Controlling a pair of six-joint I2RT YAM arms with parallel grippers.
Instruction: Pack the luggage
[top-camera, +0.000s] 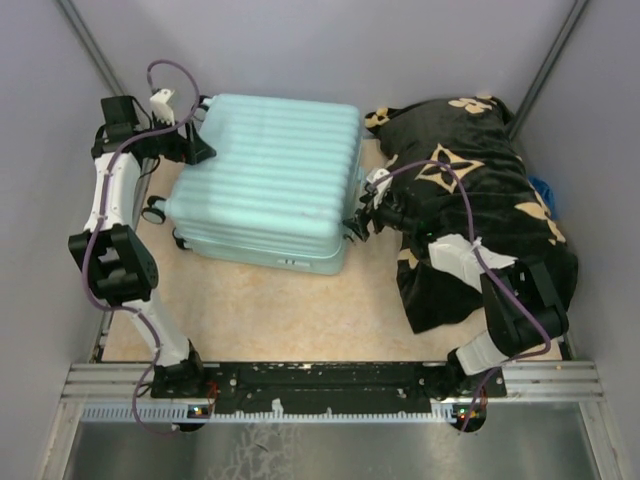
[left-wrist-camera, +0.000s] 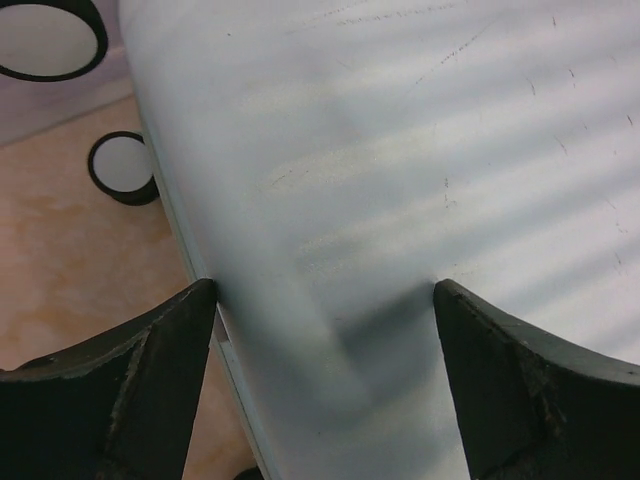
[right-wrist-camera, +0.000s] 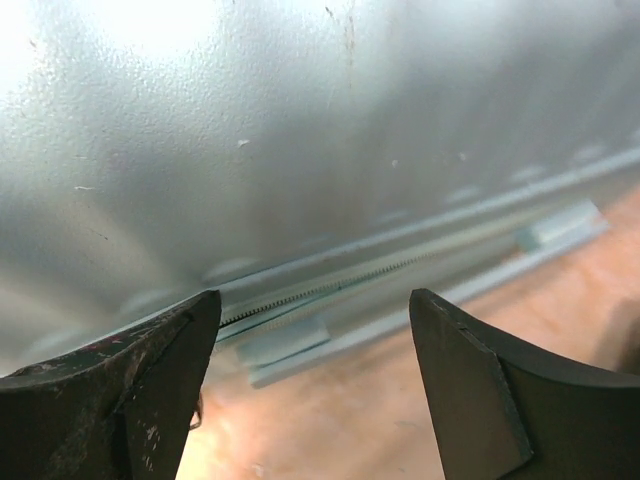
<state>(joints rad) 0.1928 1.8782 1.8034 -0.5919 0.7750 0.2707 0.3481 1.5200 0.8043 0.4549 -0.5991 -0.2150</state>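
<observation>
Two sets of jaws gape empty: left gripper and right gripper flank the closed suitcase, just left of the flowered blanket. Stiff, slick, probably heavy shell; I'd grip the zip-seam lip.

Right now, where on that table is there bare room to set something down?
The widest bare patch lies between the suitcase, the blanket and the arms' base rail. It is crowded between suitcase and blanket, where the right pincer sits, and at the left pincer.
</observation>
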